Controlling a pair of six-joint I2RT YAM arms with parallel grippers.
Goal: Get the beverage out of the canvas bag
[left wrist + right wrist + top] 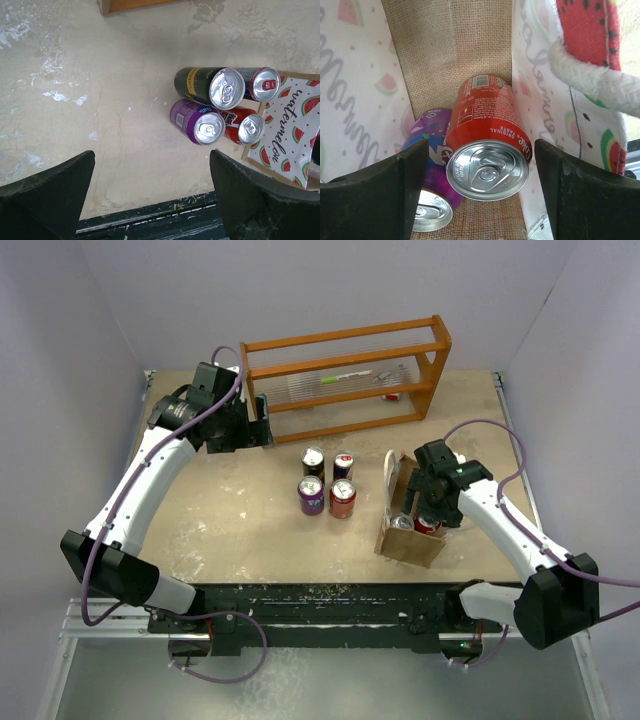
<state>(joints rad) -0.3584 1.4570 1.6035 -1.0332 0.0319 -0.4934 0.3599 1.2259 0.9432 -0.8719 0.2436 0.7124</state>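
Tan table (230,520), white walls. Canvas bag (408,540) stands near the front edge, right side, mouth up. Right gripper (430,508) is down inside that mouth, fingers apart, holding nothing. Inside the bag is a red can (487,145), lid up and leaning slightly, its long axis pointing almost straight at the gripper and framed between the two fingers. Purple can (427,165) touches its side. Left gripper (262,430), also spread and empty, is well apart by the rack (345,375). The right arm is nearer, so closing on the red can looks likely.
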